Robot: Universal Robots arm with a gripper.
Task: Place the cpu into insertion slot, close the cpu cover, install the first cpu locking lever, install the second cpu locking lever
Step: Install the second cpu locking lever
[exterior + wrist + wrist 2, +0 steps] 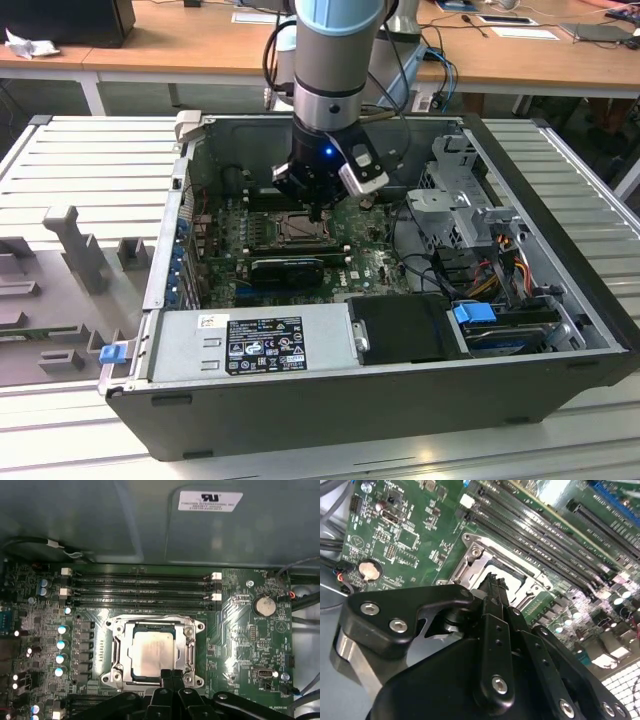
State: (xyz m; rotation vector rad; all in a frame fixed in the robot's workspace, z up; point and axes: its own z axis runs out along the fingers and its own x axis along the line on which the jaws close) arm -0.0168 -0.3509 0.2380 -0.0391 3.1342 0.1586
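The cpu [151, 651], a pale silvery-beige square, lies flat in the insertion slot [290, 228] on the green board. The cpu cover [189, 645], a silvery frame, lies around the chip, which shows through its middle opening. In the first wrist view my gripper [170, 676] has its two black fingers pressed together with nothing between them, their tips at the frame's near edge. In the second wrist view the gripper [492, 582] hides much of the cover [485, 555]. In the exterior view the gripper [318, 208] hangs just over the socket inside the open computer case.
Long black memory slots [140, 587] run beside the socket. A black expansion card [287, 268] lies in front of it, then the power supply [250, 340]. Loose cables [420, 250] and a drive cage [465, 190] fill the exterior view's right. A coin cell [265, 605] sits nearby.
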